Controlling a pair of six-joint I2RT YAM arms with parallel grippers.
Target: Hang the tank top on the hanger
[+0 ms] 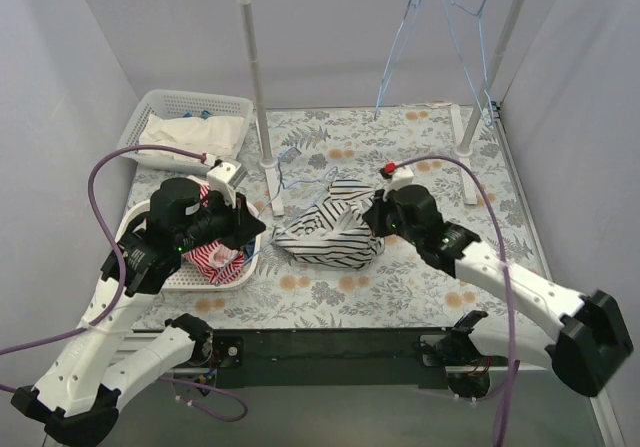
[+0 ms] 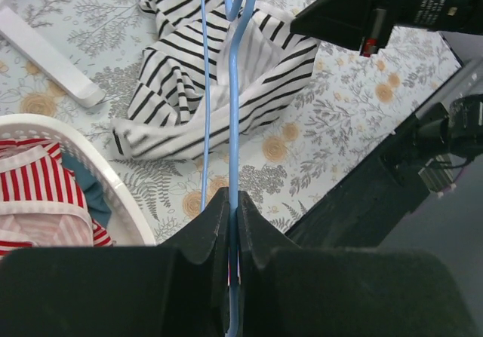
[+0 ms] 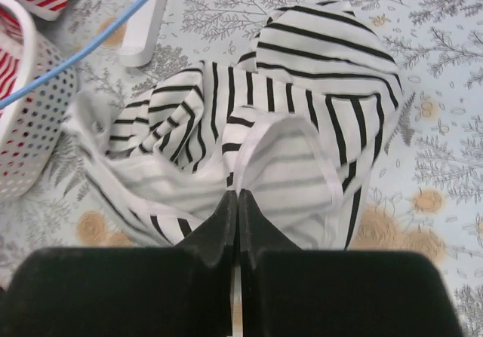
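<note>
Tank top lies bunched mid-surface, right fingers pinched shut on its near hem. Hanger reaches over the cloth's left edge, left fingers clamped on its thin wire. Risk, I'd say: the wire twists in that narrow grip, or snags a fold rather than an opening. Hook's cut off; which opening is pinched, can't tell.

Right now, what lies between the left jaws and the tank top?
The left wrist view shows the hanger, clamped in the jaws of the left gripper, spanning bare floral tablecloth toward the tank top.
</note>
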